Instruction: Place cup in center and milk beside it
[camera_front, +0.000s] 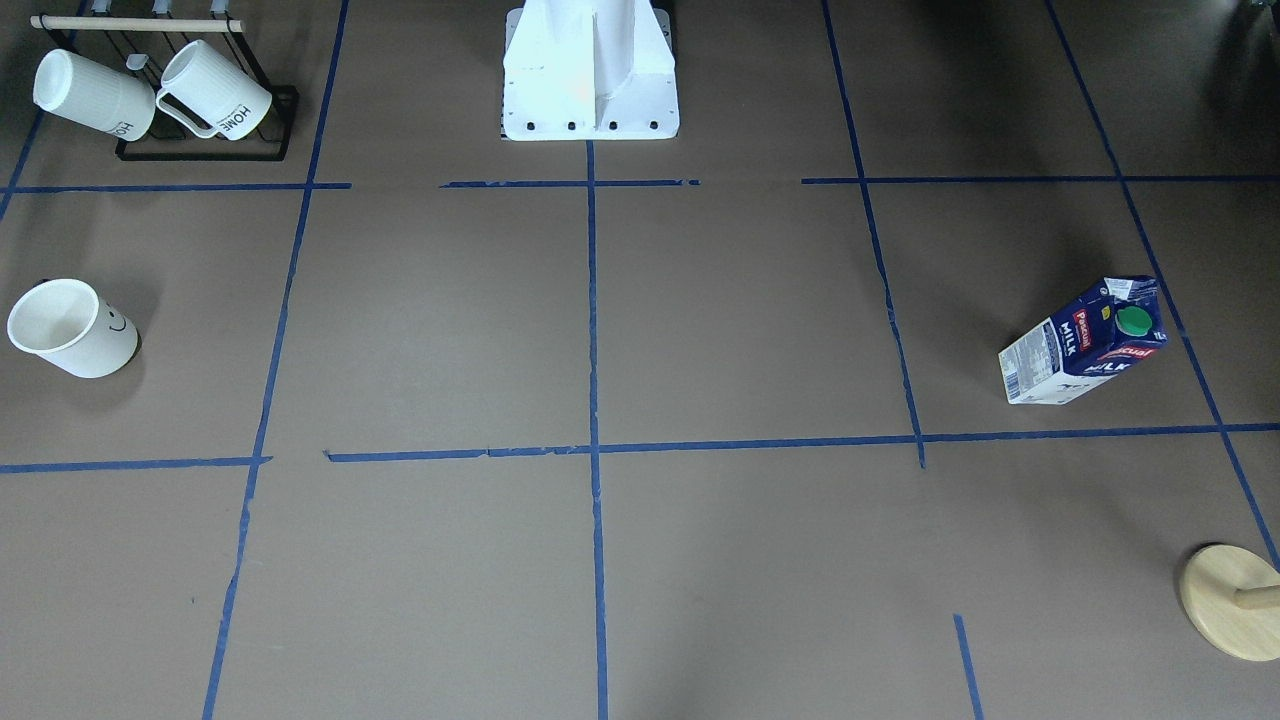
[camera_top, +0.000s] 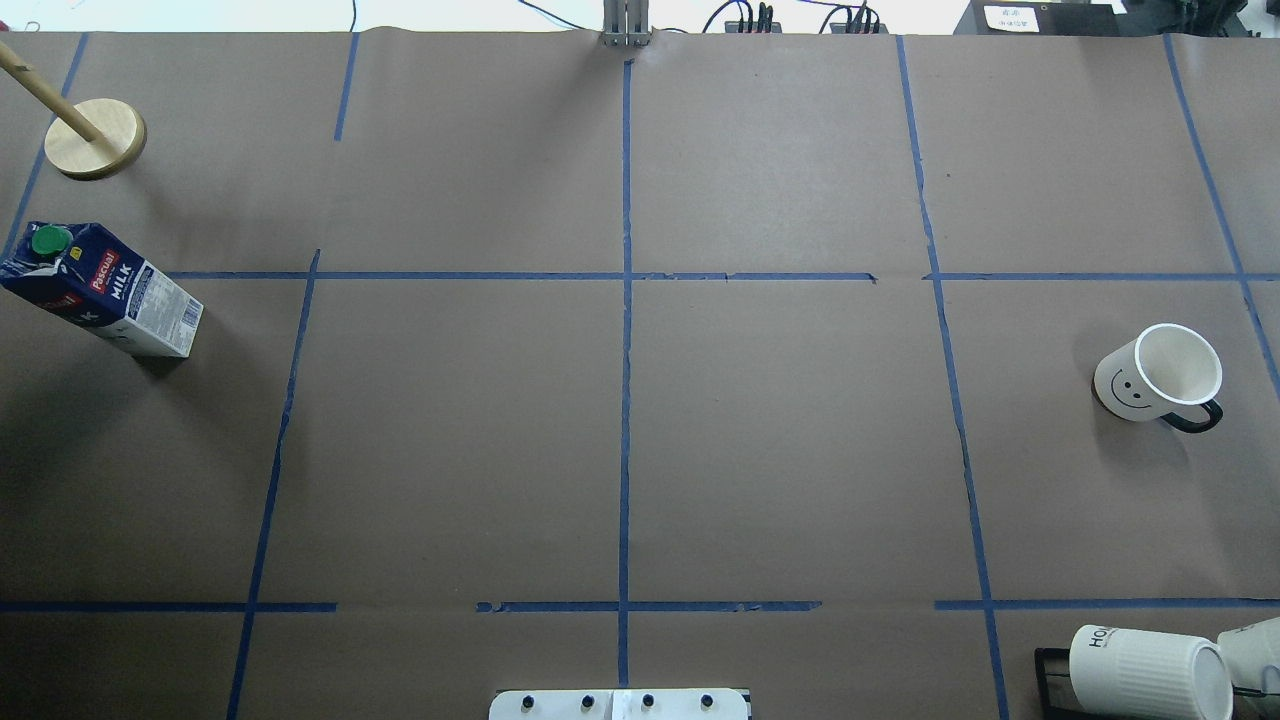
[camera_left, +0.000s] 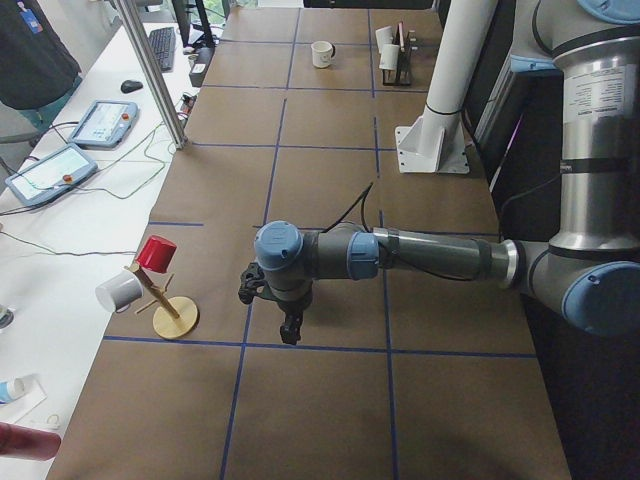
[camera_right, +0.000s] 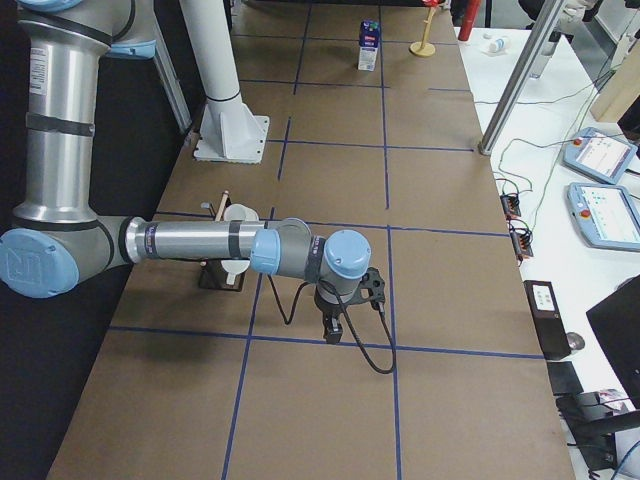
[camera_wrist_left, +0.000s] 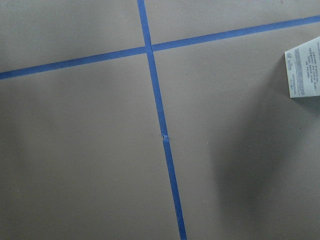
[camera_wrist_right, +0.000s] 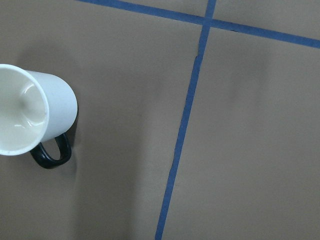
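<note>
The white smiley cup (camera_top: 1160, 378) stands upright on the table's right side, also in the front view (camera_front: 72, 328) and the right wrist view (camera_wrist_right: 35, 117), black handle showing. The milk (camera_top: 100, 290) stands on the left side, also in the front view (camera_front: 1085, 343); only its corner (camera_wrist_left: 302, 75) shows in the left wrist view. The center (camera_top: 627, 277) is a bare tape crossing. My left gripper (camera_left: 290, 332) and right gripper (camera_right: 333, 330) point down above the table and show only in the side views; I cannot tell whether they are open.
A black rack with ribbed white "HOME" mugs (camera_top: 1145, 670) sits at the near right corner, also in the front view (camera_front: 200, 95). A wooden peg stand (camera_top: 95, 140) holding small cups (camera_left: 150, 262) stands at the far left. The white robot base (camera_front: 590, 75) is at the near edge.
</note>
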